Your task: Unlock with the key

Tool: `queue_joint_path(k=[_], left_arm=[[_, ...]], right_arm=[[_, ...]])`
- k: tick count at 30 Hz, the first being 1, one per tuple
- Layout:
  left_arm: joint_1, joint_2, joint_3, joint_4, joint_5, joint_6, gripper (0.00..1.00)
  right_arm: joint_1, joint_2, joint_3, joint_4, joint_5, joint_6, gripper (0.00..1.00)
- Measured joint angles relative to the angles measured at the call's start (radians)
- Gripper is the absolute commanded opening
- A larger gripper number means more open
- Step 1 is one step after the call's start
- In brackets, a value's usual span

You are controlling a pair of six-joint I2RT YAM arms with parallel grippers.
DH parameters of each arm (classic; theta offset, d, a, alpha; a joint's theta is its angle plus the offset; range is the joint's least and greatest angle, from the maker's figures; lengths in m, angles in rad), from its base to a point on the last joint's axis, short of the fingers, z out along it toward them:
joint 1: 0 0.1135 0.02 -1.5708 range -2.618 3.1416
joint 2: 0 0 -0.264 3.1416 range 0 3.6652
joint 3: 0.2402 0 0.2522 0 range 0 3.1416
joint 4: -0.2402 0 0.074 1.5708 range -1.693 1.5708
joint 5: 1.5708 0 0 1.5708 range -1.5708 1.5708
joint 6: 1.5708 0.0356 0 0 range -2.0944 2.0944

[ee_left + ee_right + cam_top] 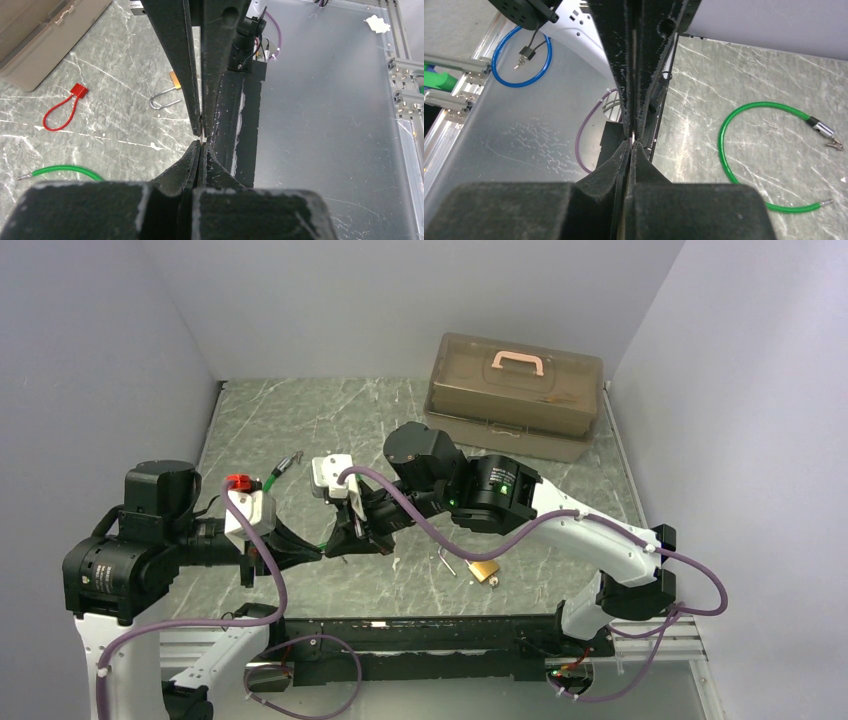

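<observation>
Padlock (484,570) first: small, brass-bodied, lying flat on the marbled table (330,410), its silver shackle pointing left. It sits near the front edge, just right of where my two grippers meet and touching neither. I can't tell whether the shackle is latched.

Now the key. All I see is a thin pale sliver (201,135) right at the fingertips. It's too small to say for sure that it's the key, or which of my grippers has it.

My left gripper (199,146) reaches in from the left, high and nearly level, its fingers pinched tight together. My right gripper (631,145) comes across from the right with the forearm stretched out over the table and the wrist angled down. Its fingers are also drawn in, with only a hairline slit between them. The two sets of tips meet nose to nose, above the table's near edge.

Around me, a green cable (724,131) loops on the far-left side, and a red loop tag (78,90) lies close by it. A brown toolbox (515,390) sits at the far right, lid down.
</observation>
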Motion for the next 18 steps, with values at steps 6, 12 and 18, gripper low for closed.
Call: queue_joint_path(k=[6,12,18], left_arm=[[0.0,0.002,0.005,-0.005,-0.004,0.0,0.0],[0.0,0.013,0.008,-0.003,-0.009,0.0,0.08],[0.0,0.012,0.008,0.007,-0.006,-0.003,0.69]], right_arm=[[0.0,-0.003,-0.005,0.007,0.031,0.001,0.0],[0.002,-0.024,-0.04,0.039,0.065,0.002,0.0],[0.0,-0.066,-0.111,0.072,0.095,0.005,0.0]])
